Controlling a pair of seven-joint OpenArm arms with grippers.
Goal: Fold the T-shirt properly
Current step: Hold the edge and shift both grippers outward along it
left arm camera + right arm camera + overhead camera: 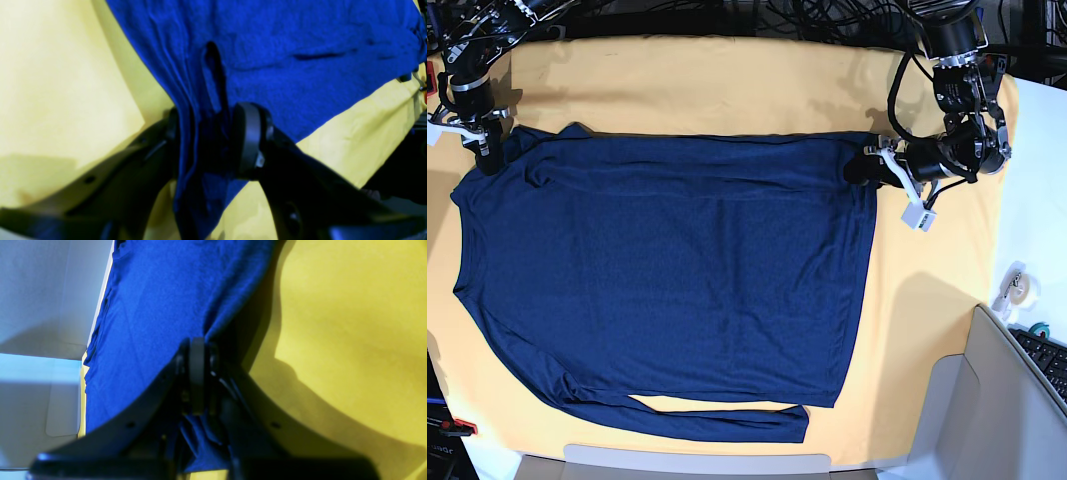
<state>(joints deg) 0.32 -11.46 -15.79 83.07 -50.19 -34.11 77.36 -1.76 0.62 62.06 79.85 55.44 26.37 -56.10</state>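
Shirt [667, 270] lies flat on the yellow cloth [727, 80], thin, floppy, probably light; the right [196, 373] gripper is clamped on a bunched far-edge corner, seemingly a decent hold; the left is still part open around the other.

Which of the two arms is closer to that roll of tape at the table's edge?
The left arm. Its gripper is at the T-shirt on the same side as the tape roll; the right gripper is at the opposite end.

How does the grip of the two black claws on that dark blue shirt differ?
The left gripper has yet to close on a thick bunched wad of the dark navy knit T-shirt, its jaws still apart. The right gripper clamps a thin edge, its jaws nearly together. Only the right one holds the shirt above the yellow-orange table cloth.
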